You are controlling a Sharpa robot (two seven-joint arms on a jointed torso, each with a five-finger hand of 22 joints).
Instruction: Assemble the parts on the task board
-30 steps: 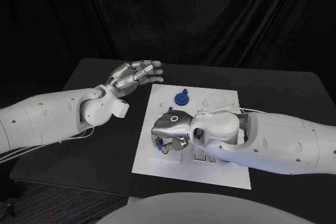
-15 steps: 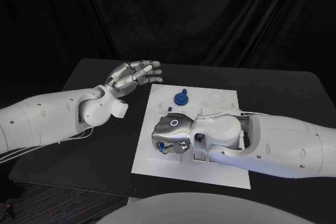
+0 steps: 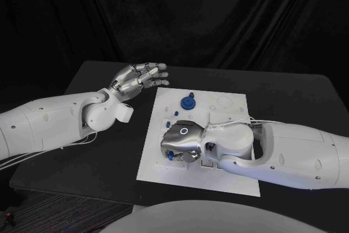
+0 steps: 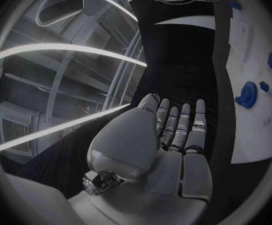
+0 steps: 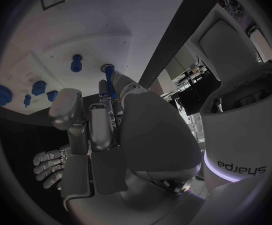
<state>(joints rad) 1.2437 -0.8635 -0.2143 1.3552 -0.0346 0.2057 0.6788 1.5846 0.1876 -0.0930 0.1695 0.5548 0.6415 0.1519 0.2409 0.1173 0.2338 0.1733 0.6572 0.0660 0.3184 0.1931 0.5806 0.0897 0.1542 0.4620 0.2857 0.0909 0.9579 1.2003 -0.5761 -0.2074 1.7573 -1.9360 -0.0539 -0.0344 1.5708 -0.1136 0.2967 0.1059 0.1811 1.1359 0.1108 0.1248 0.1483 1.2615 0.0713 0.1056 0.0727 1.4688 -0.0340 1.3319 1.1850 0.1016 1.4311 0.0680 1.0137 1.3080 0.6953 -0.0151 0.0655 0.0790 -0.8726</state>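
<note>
The silver many-fingered left hand (image 3: 139, 77) is seen raised above the black table (image 3: 95, 157), off the far left corner of the white rectangular task board (image 3: 218, 180). Its fingers are extended, lying close side by side and slightly curled, and nothing is held in them; in the left wrist view the left hand (image 4: 167, 135) shows the same loose, empty pose, with the board's white edge (image 4: 255, 135) well apart from the fingertips.

On the board's far part a round blue knob-like part (image 3: 189, 102) is found standing, untouched, with a few much smaller blue pieces beside it; in the left wrist view this round part (image 4: 247, 94) is seen near the board's edge.

Further right, the silver right hand (image 3: 182, 142) is lowered, palm down, over the near left part of the board. A small blue peg-shaped part (image 3: 169, 155) is visible just under its fingers. In the right wrist view the fingers of the right hand (image 5: 104, 130) are seen drawn together, and a slim blue peg (image 5: 109, 80) is shown at their tips, pointing toward the board's white surface (image 5: 42, 60). It appears to be pinched between the fingertips, though the contact itself is partly hidden. Other small blue parts (image 5: 38, 88) are seen lying on the board nearby.
</note>
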